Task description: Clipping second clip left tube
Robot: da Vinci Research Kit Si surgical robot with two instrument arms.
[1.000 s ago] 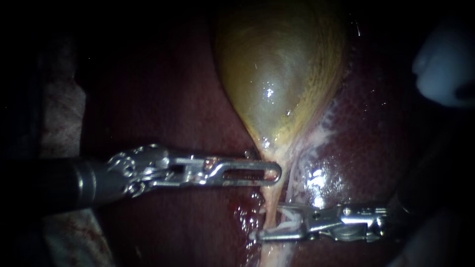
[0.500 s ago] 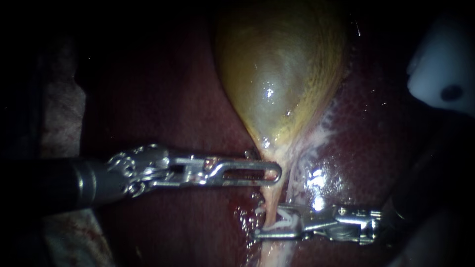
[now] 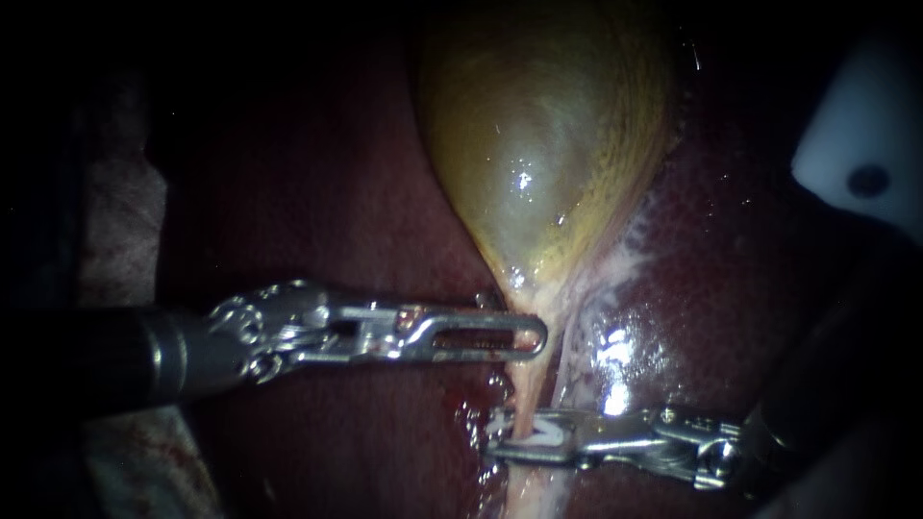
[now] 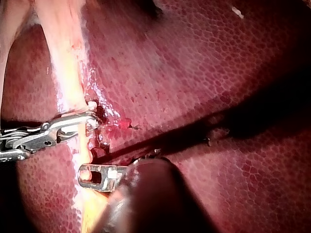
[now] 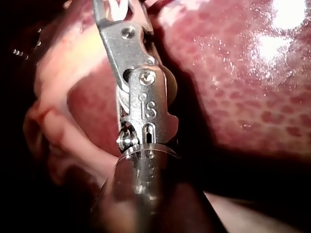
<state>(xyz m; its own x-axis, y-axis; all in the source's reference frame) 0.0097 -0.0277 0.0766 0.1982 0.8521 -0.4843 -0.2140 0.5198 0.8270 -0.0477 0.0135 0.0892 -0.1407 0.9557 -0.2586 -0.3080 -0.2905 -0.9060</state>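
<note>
We hold a white clip [image 3: 546, 434] between our right instrument's [image 3: 500, 445] jaws, still open around the left tube [image 3: 524, 394]. Just beside it, toward the gallbladder [image 3: 538, 144], our left instrument's [image 3: 532, 336] jaws grip the same tube.

The right instrument [image 5: 121, 22] runs from a dark shaft up to a metal hinge, with a white clip [image 5: 118, 7] between its jaws. Glossy red liver [image 5: 233, 92] lies beside it, and a pale strand of tissue [image 5: 60, 90] lies on its other side.
</note>
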